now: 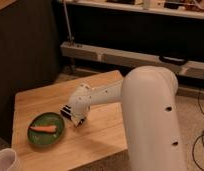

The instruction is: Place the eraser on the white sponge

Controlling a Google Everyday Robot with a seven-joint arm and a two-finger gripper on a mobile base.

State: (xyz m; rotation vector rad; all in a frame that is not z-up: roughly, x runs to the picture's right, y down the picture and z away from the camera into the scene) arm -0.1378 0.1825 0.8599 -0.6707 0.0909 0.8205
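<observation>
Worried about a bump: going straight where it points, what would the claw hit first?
Probably the wooden table, just beside the green plate; the claw points down there, though depth is unclear.

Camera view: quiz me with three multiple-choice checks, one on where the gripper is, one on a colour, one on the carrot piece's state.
1. Where is the gripper?
A. Over the floor.
B. Low over the wooden table, beside the plate.
C. Up by the shelf.
2. What colour is the plate?
A. White.
B. Red.
C. Green.
3. How does the carrot piece lie?
A. Flat on the plate.
B. Held in the gripper.
C. On the floor.
Answers: B, it sits at the plate's edge nearest the arm; C, the dish is green; A, the orange piece rests inside the plate, apart from the gripper.
</observation>
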